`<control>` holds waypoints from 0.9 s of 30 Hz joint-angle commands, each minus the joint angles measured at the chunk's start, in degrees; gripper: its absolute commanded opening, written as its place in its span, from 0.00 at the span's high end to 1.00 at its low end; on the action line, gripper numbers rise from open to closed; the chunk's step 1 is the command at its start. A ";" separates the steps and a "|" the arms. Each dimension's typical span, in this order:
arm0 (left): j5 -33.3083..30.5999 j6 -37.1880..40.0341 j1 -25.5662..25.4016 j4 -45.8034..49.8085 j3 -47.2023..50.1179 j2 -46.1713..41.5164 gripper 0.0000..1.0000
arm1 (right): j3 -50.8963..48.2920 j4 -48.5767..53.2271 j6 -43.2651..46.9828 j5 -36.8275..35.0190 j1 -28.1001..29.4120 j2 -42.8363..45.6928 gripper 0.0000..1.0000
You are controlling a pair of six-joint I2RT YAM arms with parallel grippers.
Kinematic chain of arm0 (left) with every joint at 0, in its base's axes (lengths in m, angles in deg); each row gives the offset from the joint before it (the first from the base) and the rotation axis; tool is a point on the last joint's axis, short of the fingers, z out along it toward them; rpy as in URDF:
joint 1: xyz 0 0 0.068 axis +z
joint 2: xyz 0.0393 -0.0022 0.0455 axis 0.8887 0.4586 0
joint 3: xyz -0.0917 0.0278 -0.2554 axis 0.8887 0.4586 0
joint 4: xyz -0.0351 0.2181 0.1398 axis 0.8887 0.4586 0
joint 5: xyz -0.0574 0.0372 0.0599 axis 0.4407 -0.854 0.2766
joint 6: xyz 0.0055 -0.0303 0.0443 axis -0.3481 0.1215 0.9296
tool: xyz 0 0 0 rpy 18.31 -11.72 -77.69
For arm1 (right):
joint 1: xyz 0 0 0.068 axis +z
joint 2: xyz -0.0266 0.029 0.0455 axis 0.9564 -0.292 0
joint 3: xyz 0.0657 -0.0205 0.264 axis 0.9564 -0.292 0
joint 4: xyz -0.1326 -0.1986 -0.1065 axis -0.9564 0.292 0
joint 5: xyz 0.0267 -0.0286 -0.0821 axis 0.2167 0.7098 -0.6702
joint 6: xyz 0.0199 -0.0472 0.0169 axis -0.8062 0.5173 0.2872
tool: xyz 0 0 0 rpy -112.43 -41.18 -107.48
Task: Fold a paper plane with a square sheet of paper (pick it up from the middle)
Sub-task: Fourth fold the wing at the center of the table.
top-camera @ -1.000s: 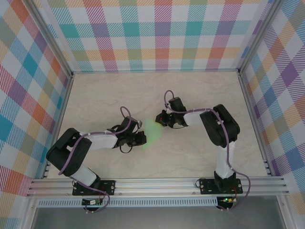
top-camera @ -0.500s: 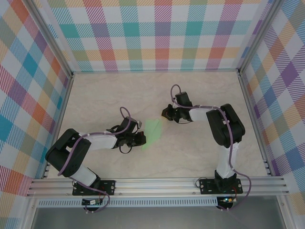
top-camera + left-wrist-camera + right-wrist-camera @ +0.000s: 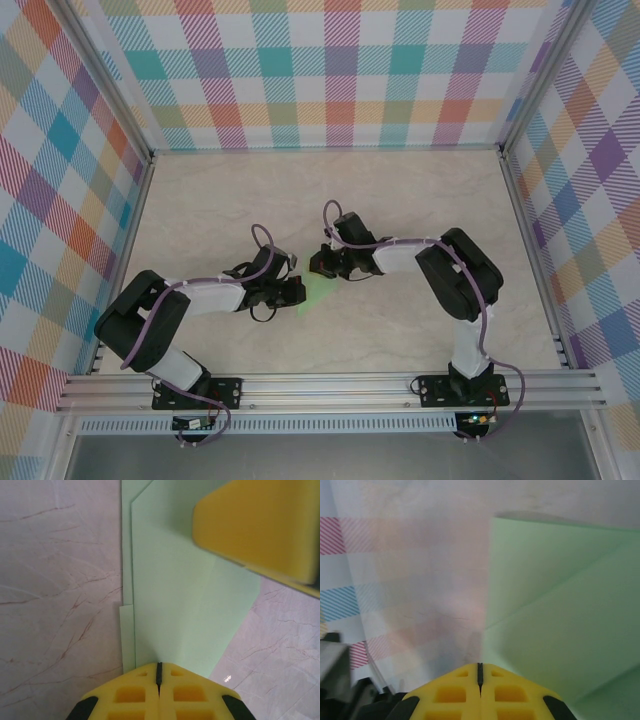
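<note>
- Marble tabletop (image 3: 420, 200): folded pale mint-green paper sheet (image 3: 321, 291) lies at centre.
- Left gripper (image 3: 299, 291): jaws closed, tips at the sheet's left edge, arm low, reaching right.
- Right gripper (image 3: 318, 266): jaws closed over the sheet's far end, arm reaching left.

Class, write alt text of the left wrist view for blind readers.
Folded pale green paper lies on a marbled table, the shut left gripper at its near edge. The right arm's blurred yellow fingers loom over its far side.
</note>
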 commanded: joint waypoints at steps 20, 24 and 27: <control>3.75 -5.11 -0.11 13.21 -5.02 -9.34 0.91 | -1.96 3.61 1.01 -3.87 -0.47 -4.34 1.00; 6.44 -7.07 -0.20 9.21 -4.26 -7.19 0.90 | -2.05 3.96 1.10 -4.03 -0.48 -4.31 1.00; 8.05 -7.43 -0.20 7.04 -3.97 -4.29 0.89 | -2.31 4.20 1.16 -4.14 -0.44 -4.35 1.00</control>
